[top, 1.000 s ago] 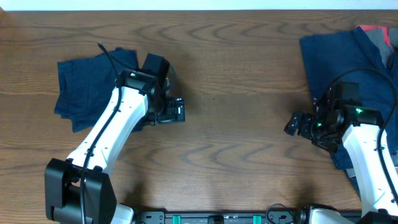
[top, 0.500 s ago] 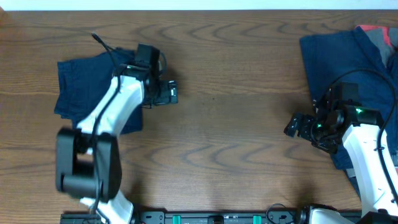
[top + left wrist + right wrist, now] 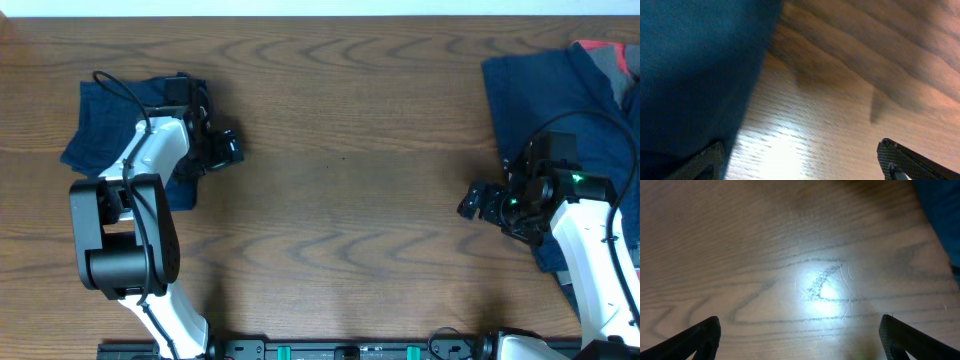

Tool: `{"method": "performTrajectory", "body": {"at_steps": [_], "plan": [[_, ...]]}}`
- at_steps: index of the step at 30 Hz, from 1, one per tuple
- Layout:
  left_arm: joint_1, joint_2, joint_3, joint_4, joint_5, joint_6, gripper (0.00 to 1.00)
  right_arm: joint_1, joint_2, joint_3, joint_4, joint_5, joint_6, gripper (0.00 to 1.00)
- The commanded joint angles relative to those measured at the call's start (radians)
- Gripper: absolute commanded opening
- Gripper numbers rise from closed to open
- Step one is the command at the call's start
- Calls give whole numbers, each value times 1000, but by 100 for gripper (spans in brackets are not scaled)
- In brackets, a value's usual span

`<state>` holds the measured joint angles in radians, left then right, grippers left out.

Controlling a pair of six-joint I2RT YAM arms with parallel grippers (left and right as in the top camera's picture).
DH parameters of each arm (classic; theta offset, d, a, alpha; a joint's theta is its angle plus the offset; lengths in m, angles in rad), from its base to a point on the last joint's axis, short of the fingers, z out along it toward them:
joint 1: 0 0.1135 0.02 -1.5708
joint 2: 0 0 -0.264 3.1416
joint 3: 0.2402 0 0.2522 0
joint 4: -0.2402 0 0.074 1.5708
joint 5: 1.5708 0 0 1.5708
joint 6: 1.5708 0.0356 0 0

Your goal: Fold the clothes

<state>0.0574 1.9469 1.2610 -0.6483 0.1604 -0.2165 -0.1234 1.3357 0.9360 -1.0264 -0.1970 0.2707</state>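
A folded navy garment (image 3: 105,125) lies at the table's far left. It fills the left side of the left wrist view (image 3: 695,75). My left gripper (image 3: 226,148) is open and empty just right of the garment's edge, over bare wood (image 3: 800,167), with its left finger beside the cloth edge. A pile of unfolded navy clothes (image 3: 550,90) lies at the far right, and a corner shows in the right wrist view (image 3: 946,210). My right gripper (image 3: 472,202) is open and empty over bare wood (image 3: 800,340), left of the pile.
A red and grey piece of cloth (image 3: 612,55) lies on the pile's back right corner. The wooden table (image 3: 350,200) runs between the two arms. The left arm's cable (image 3: 120,88) loops over the folded garment.
My left arm has swung left and toward the back edge. The folded garment now lies farther left than before. The right arm has not moved.
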Motion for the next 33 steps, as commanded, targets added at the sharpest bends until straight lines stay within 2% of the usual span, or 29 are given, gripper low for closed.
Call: {"method": "performTrajectory", "body": {"at_steps": [1, 6, 14, 18, 21, 25, 29, 30, 33], "plan": [[-29, -36, 11, -24, 87, 39, 99, -8, -11, 12, 21, 10, -18, 99], [-114, -154, 11, -87, 82, 61, 98, -8, -11, 12, 49, 8, -17, 99], [-263, -416, 8, -426, 43, 37, 98, -8, -29, 8, -94, -6, -13, 99], [-302, -544, -38, -507, -5, -5, 98, -7, -117, -19, -91, -29, -14, 99], [-326, -689, -114, -482, -59, -65, 98, -7, -248, -71, -42, -28, -14, 99], [-376, -949, -278, -357, -197, -145, 98, -6, -499, -174, 66, -13, -14, 99], [-419, -1203, -466, -192, -246, -148, 100, -6, -779, -259, 137, 72, -18, 99], [-424, -1253, -507, -157, -248, -148, 98, -6, -847, -280, 157, 93, -15, 99], [-423, -1376, -598, -100, -256, -148, 98, -6, -987, -323, 207, 103, -10, 99]]}}
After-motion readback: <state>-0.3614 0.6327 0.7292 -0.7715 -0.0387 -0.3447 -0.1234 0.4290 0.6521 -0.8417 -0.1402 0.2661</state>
